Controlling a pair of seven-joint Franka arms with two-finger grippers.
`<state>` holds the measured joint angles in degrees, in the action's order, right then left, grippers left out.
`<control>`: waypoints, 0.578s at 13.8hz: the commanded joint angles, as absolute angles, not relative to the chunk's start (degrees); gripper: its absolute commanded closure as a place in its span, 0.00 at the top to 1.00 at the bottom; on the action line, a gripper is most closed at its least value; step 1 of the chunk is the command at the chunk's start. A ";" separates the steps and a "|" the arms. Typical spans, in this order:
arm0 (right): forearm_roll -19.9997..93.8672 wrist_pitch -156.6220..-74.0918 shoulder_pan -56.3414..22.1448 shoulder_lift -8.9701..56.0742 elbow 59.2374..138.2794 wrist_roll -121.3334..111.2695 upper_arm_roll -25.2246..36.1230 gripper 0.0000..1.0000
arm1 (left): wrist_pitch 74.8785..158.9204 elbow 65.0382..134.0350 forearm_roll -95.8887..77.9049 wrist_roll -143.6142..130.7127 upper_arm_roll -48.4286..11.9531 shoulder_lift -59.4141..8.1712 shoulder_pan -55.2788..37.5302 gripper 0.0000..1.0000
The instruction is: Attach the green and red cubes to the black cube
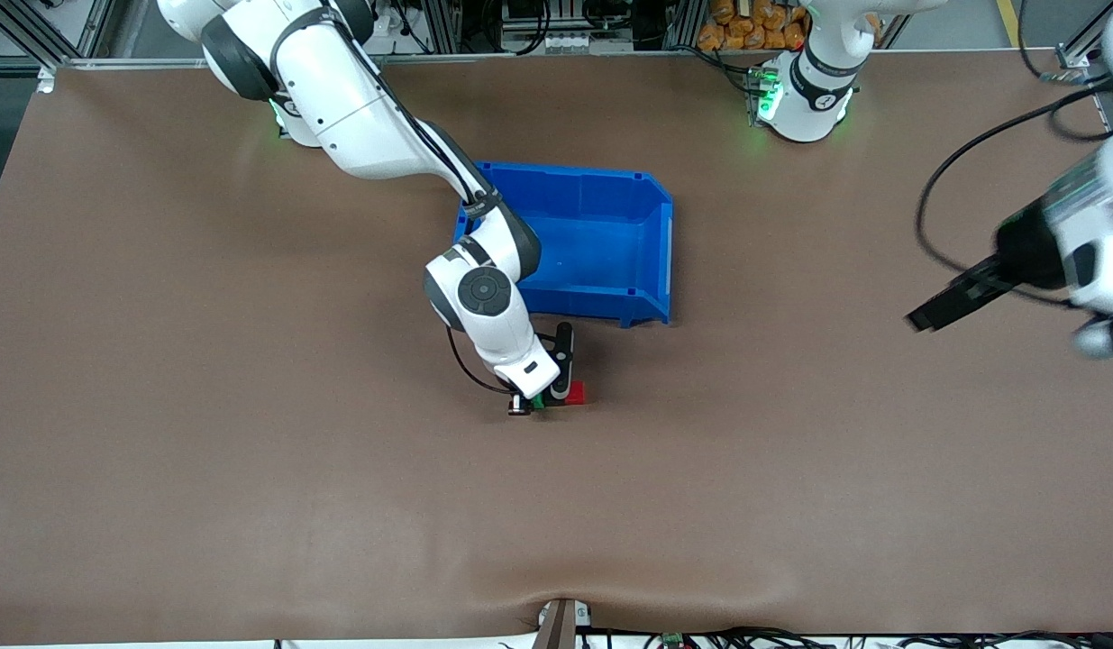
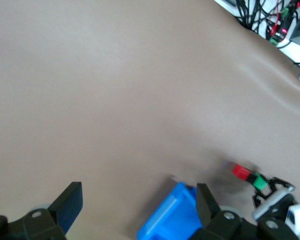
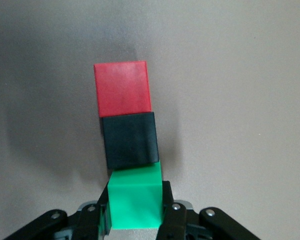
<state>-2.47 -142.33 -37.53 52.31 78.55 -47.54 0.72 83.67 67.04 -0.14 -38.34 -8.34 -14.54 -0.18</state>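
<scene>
The red cube [image 3: 122, 88], the black cube [image 3: 129, 139] and the green cube [image 3: 136, 196] lie in one touching row on the table, black in the middle. My right gripper [image 3: 136, 210] is shut on the green cube at the row's end. In the front view the right gripper [image 1: 542, 399] is low over the green cube [image 1: 537, 403], with the red cube [image 1: 577, 392] beside it; the black cube is mostly hidden there. My left gripper [image 1: 923, 319] is open and empty, held in the air at the left arm's end of the table. The left wrist view shows its gripper [image 2: 137, 200] open.
A blue bin [image 1: 601, 239] stands just farther from the front camera than the cubes, its open lip toward them. It also shows in the left wrist view [image 2: 172, 216], with the red cube [image 2: 241, 172] and green cube [image 2: 260, 181]. Brown table [image 1: 250, 451] lies around.
</scene>
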 commanded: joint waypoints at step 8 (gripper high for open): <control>-2.37 -138.36 -35.69 49.85 77.17 -44.05 1.41 1.00 | 86.13 90.35 0.44 -18.29 -4.92 5.27 3.69 1.00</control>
<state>-2.37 -141.71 -37.21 52.59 77.30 -46.20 1.59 83.81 84.12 -0.13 -19.67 -4.78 0.73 3.40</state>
